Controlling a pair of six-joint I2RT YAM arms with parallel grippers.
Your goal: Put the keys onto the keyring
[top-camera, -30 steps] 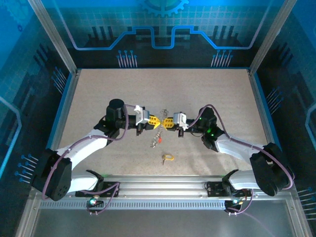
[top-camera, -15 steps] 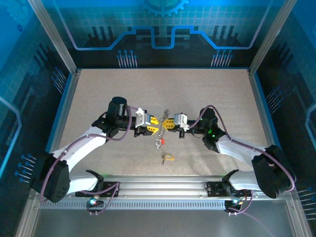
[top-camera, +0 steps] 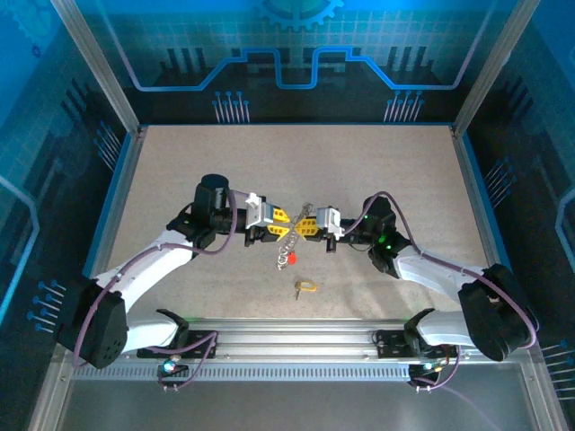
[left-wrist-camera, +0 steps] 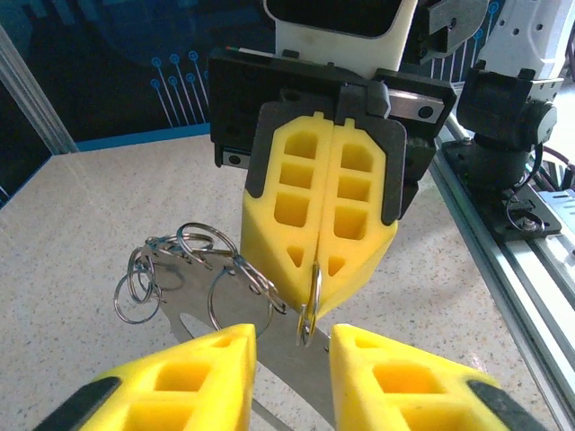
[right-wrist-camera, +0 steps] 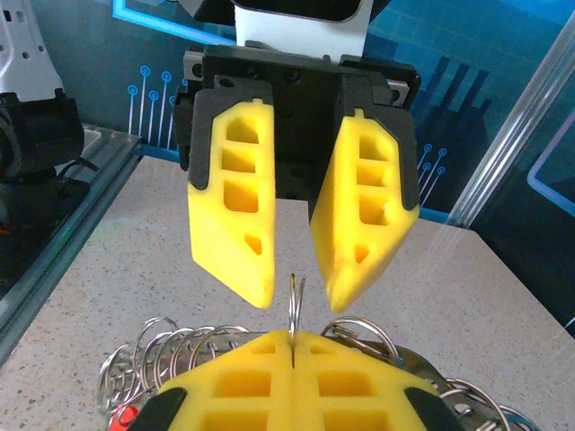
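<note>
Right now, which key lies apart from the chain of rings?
The yellow-headed key: it lies alone on the table, toward the near edge. The red-headed key sits at the lower end of the keyring chain.

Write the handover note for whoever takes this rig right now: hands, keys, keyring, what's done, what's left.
Right hand: shut, pinching one ring of the keyring edge-up.
Left hand: open, a finger on either side of that ring, holding nothing.
Red-headed key: by the chain just below the hands. I cannot tell whether it is threaded on.
Yellow-headed key: loose on the table, nearer the arm bases.
Done: ring presented.
To do: thread the yellow-headed key and check the red one.
</note>
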